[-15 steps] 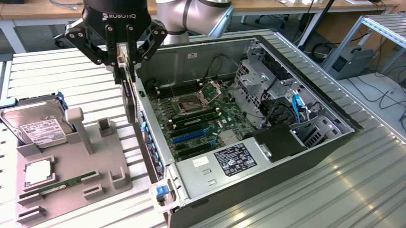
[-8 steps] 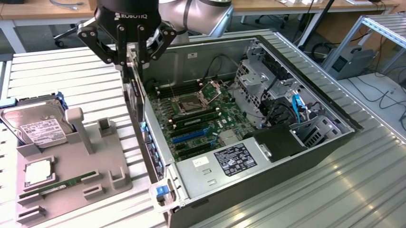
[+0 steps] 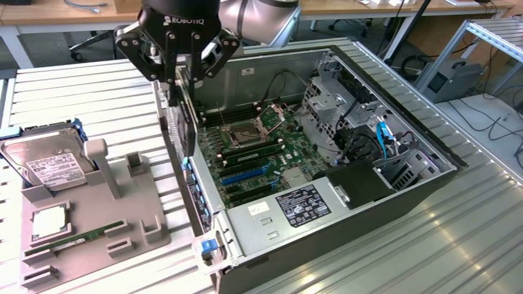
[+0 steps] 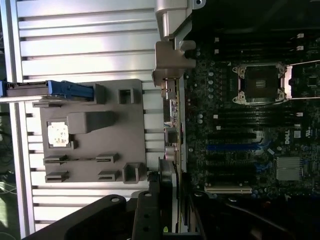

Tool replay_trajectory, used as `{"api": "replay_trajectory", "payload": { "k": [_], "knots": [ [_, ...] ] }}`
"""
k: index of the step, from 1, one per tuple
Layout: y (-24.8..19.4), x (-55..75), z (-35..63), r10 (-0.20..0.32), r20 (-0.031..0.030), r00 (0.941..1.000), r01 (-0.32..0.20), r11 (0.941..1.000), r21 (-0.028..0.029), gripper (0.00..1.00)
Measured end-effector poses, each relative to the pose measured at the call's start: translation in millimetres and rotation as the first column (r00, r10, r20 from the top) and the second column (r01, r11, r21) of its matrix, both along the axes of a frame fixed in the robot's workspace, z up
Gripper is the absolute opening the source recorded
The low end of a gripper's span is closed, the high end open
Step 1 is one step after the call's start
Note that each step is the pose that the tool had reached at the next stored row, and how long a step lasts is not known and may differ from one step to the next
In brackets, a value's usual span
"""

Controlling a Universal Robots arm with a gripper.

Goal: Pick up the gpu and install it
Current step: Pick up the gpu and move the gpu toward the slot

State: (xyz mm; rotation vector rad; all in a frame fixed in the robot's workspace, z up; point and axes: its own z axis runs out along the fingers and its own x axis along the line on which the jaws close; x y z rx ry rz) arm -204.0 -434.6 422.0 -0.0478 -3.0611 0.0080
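Note:
The gpu (image 3: 187,122) is a thin black card hanging on edge with my gripper (image 3: 185,76) shut on its upper end. It hangs just above the near-left wall of the open computer case (image 3: 425,177), over the rear side of the motherboard (image 3: 257,144). In the wrist view the gpu (image 4: 171,120) appears edge-on, its silvery bracket (image 4: 169,55) at the far end, between the gripper (image 4: 174,197) fingers. The blue expansion slot (image 4: 232,146) lies on the board beside the card; it also shows in the exterior view (image 3: 245,174).
On the exterior view's left a grey holder tray (image 3: 122,208) carries a silver hard drive (image 3: 49,162), a processor chip (image 3: 49,222) and a green memory stick (image 3: 73,239). Inside the case are an open CPU socket (image 3: 245,131), a drive cage (image 3: 327,110) and a power supply (image 3: 298,205).

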Motion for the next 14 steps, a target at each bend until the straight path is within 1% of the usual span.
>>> {"api": "replay_trajectory", "payload": {
  "k": [7,9,10,14],
  "knots": [
    [-2.0,17.8,-0.1,0.0,-0.0279,0.9996,0.0,1.0,0.0,0.27],
    [-2.2,21.8,-0.5,0.0,-0.0344,0.9994,0.0,1.0,0.0,0.27],
    [-2.6,25.4,-1.2,0.0,-0.0403,0.9992,0.0,1.0,0.0,0.27],
    [-3.2,31.8,-3.5,0.0,-0.0486,0.9988,0.0,1.0,0.0,0.27]
  ]
}}
